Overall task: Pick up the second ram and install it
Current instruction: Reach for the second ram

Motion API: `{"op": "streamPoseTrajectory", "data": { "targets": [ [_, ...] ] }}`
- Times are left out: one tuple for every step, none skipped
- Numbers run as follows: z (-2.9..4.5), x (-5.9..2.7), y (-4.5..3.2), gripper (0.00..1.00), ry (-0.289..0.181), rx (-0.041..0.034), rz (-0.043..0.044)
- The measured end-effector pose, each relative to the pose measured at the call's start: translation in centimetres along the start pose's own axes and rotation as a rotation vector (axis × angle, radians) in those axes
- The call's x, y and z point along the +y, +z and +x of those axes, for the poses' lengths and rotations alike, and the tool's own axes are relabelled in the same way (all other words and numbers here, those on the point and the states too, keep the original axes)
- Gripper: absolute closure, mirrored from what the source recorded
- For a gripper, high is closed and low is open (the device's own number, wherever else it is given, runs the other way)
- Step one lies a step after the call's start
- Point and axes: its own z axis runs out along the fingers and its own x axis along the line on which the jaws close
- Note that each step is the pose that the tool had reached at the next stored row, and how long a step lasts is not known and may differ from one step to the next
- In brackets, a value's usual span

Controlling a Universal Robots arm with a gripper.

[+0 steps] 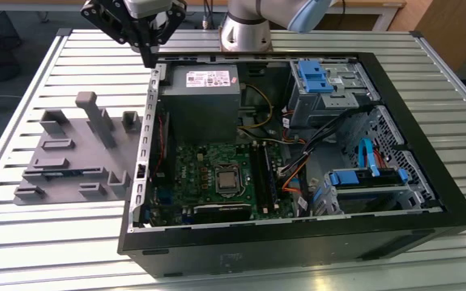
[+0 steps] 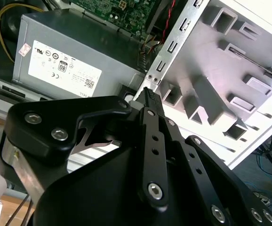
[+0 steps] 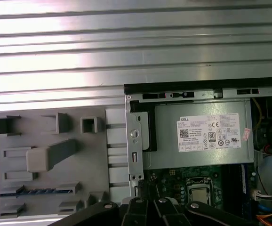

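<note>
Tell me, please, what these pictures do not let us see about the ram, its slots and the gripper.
1. The second ram, first wrist view: the gray holder hides its lower part and label.
2. The memory slots, exterior view: too small to tell whether any is filled.
3. The gripper, second wrist view: its own black body hides what lies beneath it.

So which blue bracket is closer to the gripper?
In the exterior view, the upper bracket, level with the power supply; the lower bracket sits at the opposite end, farther from the gripper.
</note>
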Motion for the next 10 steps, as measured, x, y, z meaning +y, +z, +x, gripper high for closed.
{"op": "streamPoseTrajectory", "data": {
  "targets": [
    [0.11, -0.01, -0.01, 0.89, 0.000, 0.0001, 0.0001],
    [0.23, -0.03, -0.01, 0.89, 0.000, 0.0000, 0.0000],
    [0.35, -0.04, -0.01, 0.89, 0.000, 0.0000, 0.0000],
    [0.48, -0.06, -0.01, 0.89, 0.000, 0.0000, 0.0000],
    [0.59, -0.08, -0.01, 0.89, 0.000, 0.0000, 0.0000],
    [0.69, -0.10, -0.01, 0.89, 0.000, 0.0000, 0.0000],
    [0.78, -0.11, -0.01, 0.89, 0.000, 0.0000, 0.0000],
    [0.87, -0.13, -0.01, 0.89, 0.000, 0.0000, 0.0000],
    [0.95, -0.14, -0.01, 0.89, 0.000, 0.0000, 0.0000],
    [1.00, -0.14, -0.01, 0.89, 0.000, 0.0000, -0.0001]
  ]
}}
